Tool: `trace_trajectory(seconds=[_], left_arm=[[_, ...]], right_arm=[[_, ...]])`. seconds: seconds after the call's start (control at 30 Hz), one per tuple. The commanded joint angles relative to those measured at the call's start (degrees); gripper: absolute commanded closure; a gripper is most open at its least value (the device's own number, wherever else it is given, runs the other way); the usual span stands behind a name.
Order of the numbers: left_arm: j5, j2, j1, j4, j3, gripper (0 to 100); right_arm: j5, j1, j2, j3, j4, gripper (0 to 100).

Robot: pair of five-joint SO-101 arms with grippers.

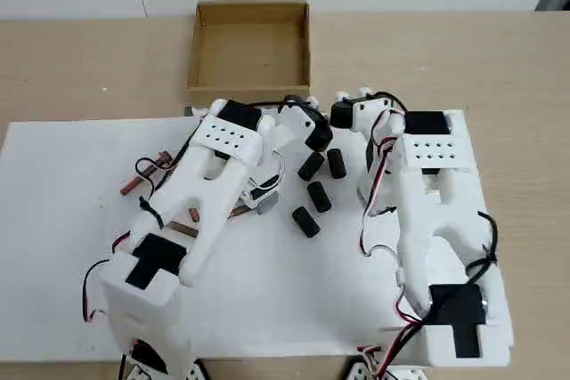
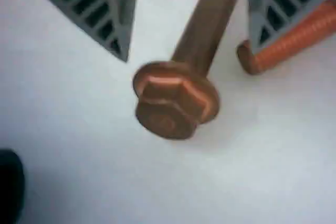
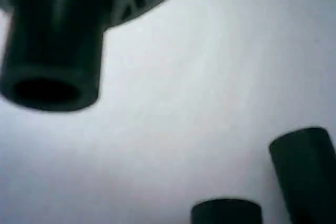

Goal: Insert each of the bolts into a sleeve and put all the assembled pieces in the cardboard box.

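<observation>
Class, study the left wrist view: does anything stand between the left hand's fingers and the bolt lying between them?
Nothing visible does. The left hand is open, and the bolt lies in the gap between its fingers. A second bolt lies outside that gap, partly behind one finger.

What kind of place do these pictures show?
Probably a robotics lab bench: two small white arms stand on a white mat over a wooden table, with copper bolts, black sleeves and a cardboard box laid out.
</observation>
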Motion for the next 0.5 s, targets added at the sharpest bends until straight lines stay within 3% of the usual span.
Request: trace_trajectory(seconds=[0.0,0.27,0.47], left_arm=[[-0.4,0.3,0.1,-1.9,-2.0,86],[-0.4,3.3,-0.1,-2.2,-2.0,95],[-0.4,3.1,-0.1,-2.2,-2.0,96]], right_arm=[[0.3,-0.2,-3.2,-0.3,-0.5,99.1],[-0.2,0.0,-3.2,-0.3,-0.4,99.1],[-1.0,-0.1,-3.3,-0.3,-0.2,99.1]])
